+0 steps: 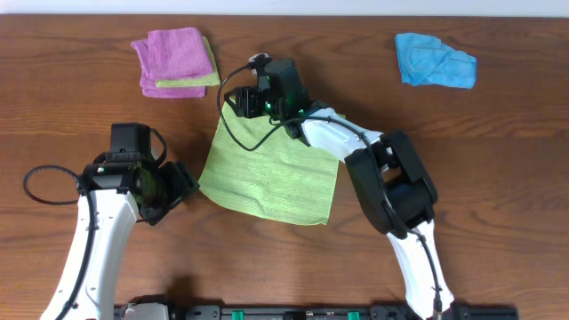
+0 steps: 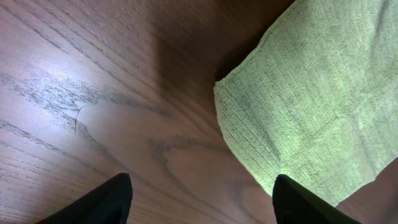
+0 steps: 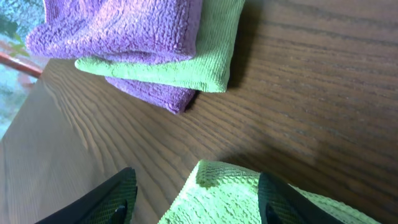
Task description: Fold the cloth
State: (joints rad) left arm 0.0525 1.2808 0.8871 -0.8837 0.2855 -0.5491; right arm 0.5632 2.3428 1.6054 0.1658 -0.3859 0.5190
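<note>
A green cloth (image 1: 271, 173) lies spread flat on the wooden table at the centre. My right gripper (image 1: 238, 105) is open just above its far left corner; that corner (image 3: 214, 177) shows between the fingers (image 3: 196, 202) in the right wrist view. My left gripper (image 1: 178, 191) is open and empty, beside the cloth's near left corner. The left wrist view shows that corner (image 2: 233, 93) ahead of the fingers (image 2: 199, 205), with the right finger over the cloth's edge.
A stack of folded purple and green cloths (image 1: 175, 60) sits at the back left, also in the right wrist view (image 3: 143, 43). A crumpled blue cloth (image 1: 434, 60) lies at the back right. A black cable loop (image 1: 49, 187) sticks out from my left arm.
</note>
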